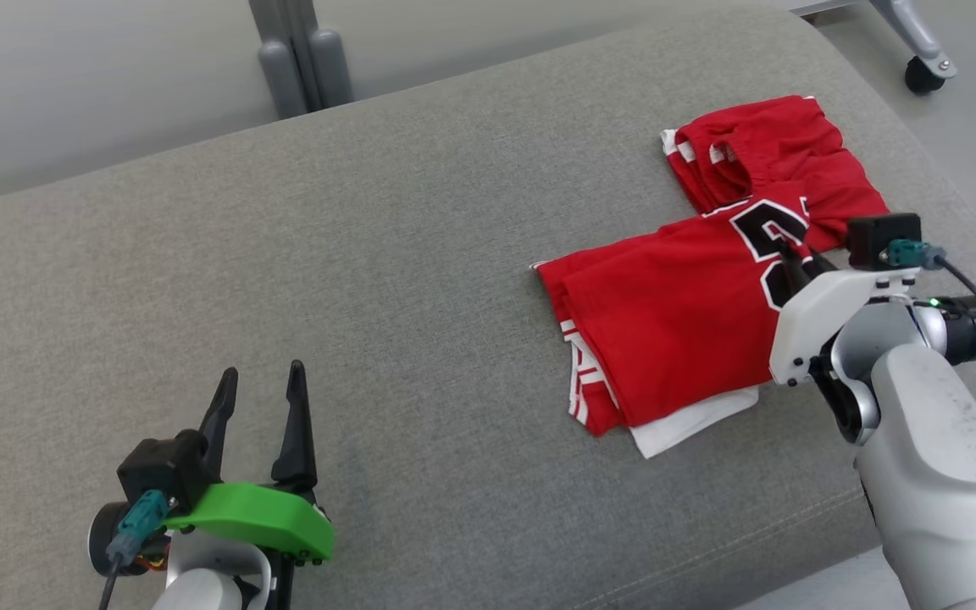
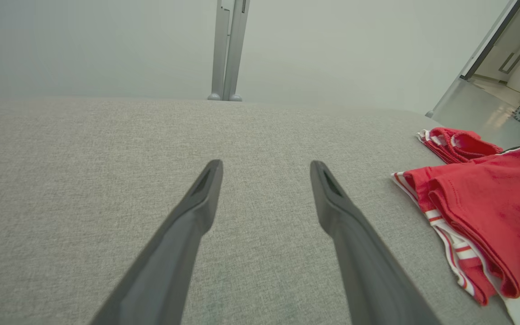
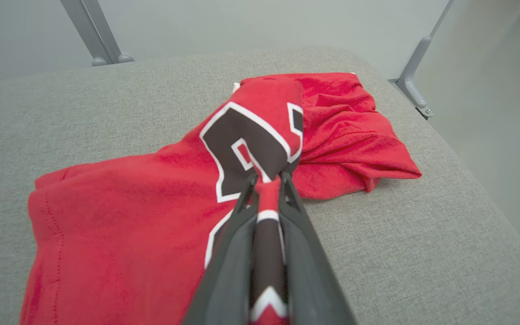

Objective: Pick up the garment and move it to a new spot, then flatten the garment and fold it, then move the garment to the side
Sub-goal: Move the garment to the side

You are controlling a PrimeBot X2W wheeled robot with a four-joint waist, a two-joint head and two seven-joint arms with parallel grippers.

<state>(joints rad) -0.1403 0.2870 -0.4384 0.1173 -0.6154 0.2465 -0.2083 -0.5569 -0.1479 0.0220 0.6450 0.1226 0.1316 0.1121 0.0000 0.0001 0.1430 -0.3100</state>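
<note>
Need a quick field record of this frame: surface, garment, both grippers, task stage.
surface: grey upholstered cushion
garment: red jersey with a black, white-outlined number; folded on the cushion's right part
right gripper: shut, pinching a fold of the jersey at the number
left gripper: open, holding nothing, by bare cushion to the jersey's left, apart from it
task stage: jersey folded, gripped to be moved to the side

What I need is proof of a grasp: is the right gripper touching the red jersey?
Touching. The right wrist view shows the right gripper shut on a fold of the red jersey, cloth pinched between its jaws.
</note>
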